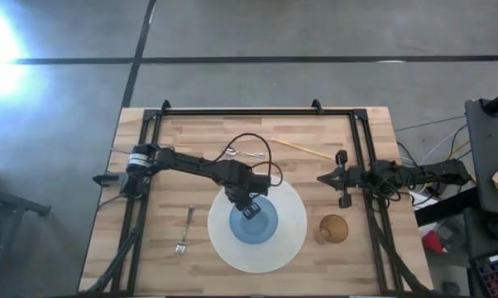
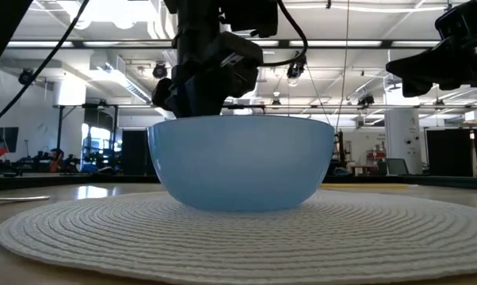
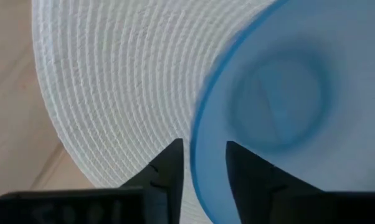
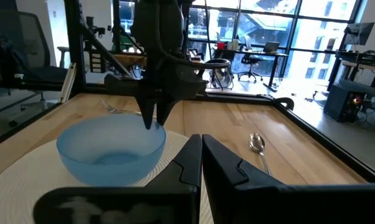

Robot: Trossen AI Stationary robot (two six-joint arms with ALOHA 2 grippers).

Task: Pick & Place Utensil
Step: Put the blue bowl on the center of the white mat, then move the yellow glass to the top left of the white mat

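The fork point(image 1: 183, 232) lies flat on the bare wood beside the near-left edge of the round white mat point(image 1: 290, 232); a spoon point(image 4: 257, 143) lies on the far side of the table. Both look thin, stiff, light and slick metal, so they likely pinch best across the narrow handle near its middle, fingers coming straight down. Neither is held. The blue bowl point(image 1: 256, 223) sits on the mat, and the left gripper point(image 3: 204, 144) hangs at its rim, fingers spread, one inside and one outside the wall. The right gripper point(image 4: 201, 146) waits clenched and empty by the table's right rail, beyond a brown cup point(image 1: 332, 228).
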